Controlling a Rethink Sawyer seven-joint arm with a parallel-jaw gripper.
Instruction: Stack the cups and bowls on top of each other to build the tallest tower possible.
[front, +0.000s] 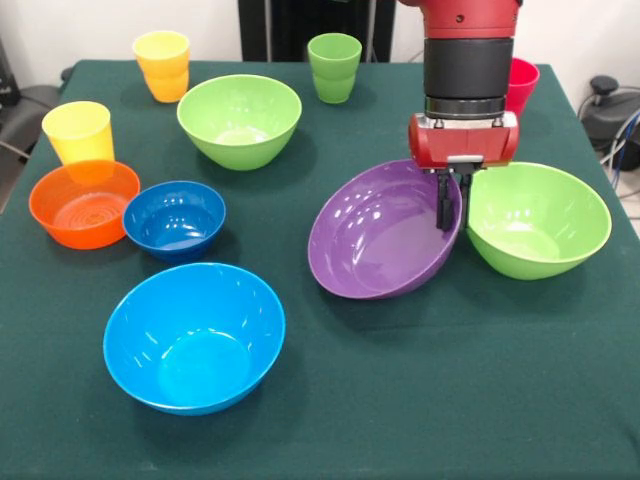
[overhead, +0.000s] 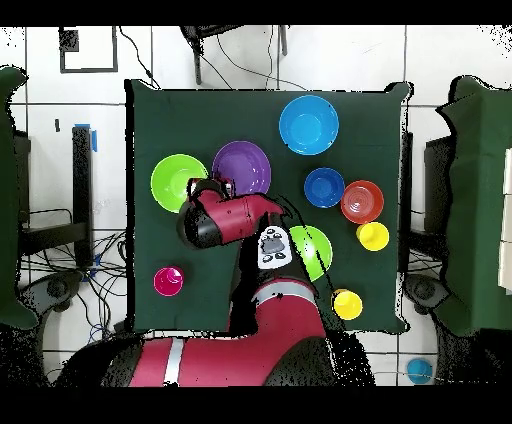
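- Front view: a dark green tabletop (front: 420, 400) carries every piece apart from the others, so by my reading no tower has been started and all the stacking is left to do.
- A large glossy bright blue plastic bowl (front: 194, 338) sits nearest the camera. Beyond it, at the picture's left, a small dark blue plastic bowl (front: 175, 219) touches a small orange plastic bowl (front: 84, 203).
- A yellow plastic tumbler (front: 78, 132) stands just behind the orange bowl. An orange-yellow plastic tumbler (front: 162, 65) and a light green plastic tumbler (front: 334, 67) stand at the far edge. A red plastic tumbler (front: 520, 86) is partly hidden behind the arm.
- One large light green plastic bowl (front: 240, 120) rests mid-table. A second large light green plastic bowl (front: 538, 219) sits at the picture's right.
- A wide glossy purple plastic bowl (front: 385, 230) is tilted, its far right rim raised and leaning by that second green bowl.
- The red and black end effector (front: 452, 205) hangs at a tilt with its dark fingers (front: 443, 203) drawn narrow over the purple bowl's raised rim, apparently pinching it.
- Overhead view: the arm reaches up from the bottom, and the end effector (overhead: 222, 187) sits at the purple bowl's (overhead: 243, 165) edge, beside a green bowl (overhead: 176, 180).
- Its opening cannot be judged from above.
- The bright blue bowl (overhead: 308, 124) lies well apart, a likely base.
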